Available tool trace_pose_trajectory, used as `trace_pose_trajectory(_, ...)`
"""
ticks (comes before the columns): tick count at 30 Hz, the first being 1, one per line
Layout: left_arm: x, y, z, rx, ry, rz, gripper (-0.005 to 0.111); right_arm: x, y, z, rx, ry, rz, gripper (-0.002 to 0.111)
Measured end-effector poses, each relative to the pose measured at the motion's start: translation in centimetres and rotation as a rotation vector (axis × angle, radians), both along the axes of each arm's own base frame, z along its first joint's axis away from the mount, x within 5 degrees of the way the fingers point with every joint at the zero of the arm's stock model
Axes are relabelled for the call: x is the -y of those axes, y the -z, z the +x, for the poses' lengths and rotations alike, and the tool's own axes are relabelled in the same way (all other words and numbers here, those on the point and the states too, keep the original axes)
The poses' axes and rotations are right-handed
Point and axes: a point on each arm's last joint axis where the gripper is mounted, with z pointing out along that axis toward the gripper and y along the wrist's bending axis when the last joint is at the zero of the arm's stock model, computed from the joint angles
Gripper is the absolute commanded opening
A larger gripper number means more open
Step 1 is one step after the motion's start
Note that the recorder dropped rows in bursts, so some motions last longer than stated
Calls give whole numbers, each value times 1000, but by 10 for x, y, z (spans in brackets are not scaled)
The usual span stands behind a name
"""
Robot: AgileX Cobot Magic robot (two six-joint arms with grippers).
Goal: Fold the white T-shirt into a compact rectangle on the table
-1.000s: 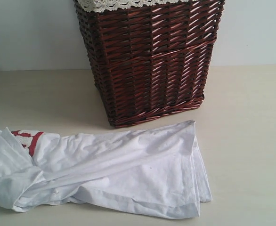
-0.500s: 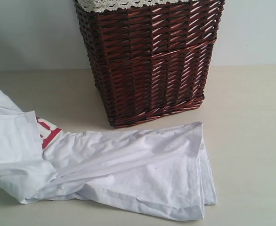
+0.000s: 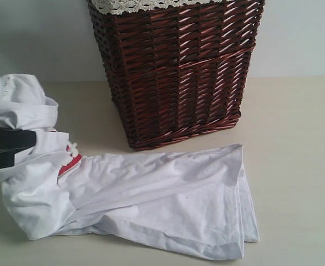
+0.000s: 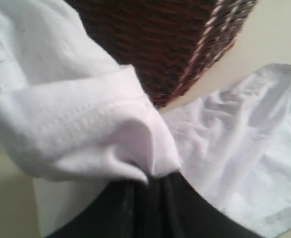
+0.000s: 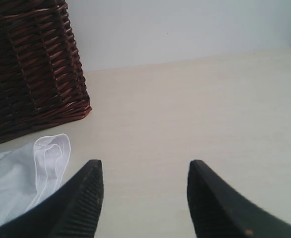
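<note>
Pinching the white T-shirt (image 3: 162, 194) is left end effector (image 3: 24, 143); right end effector (image 5: 144, 171) stands spread, empty.

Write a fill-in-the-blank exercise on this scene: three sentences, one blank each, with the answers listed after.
1. The left claw is ____ on a fold of the white T-shirt, holding that end up.
2. The right claw hangs open over the bare table, with ____ between its jaws.
3. The print band showing at the shirt's raised end is coloured ____.

Missing words: shut; nothing; red.
</note>
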Motion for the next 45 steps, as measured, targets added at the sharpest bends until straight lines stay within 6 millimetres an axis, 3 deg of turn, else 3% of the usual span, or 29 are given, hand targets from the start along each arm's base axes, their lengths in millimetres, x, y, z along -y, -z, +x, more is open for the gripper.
trace_pose_trajectory(9,47,-22,12,83,152,35,0,0,0,0,0,0,0,51)
trace_pose_trajectory(19,99,-4,27,24,286,85,0,0,0,0,0,0,0,51)
trace_pose_trajectory(31,182,7,9,32,515,131,0,0,0,0,0,0,0,51)
trace_pose_trajectory(39,215,24,13,8,579,149,0,0,0,0,0,0,0,51)
trace_pose_trajectory(45,237,19,25,49,595,131,0,0,0,0,0,0,0,51)
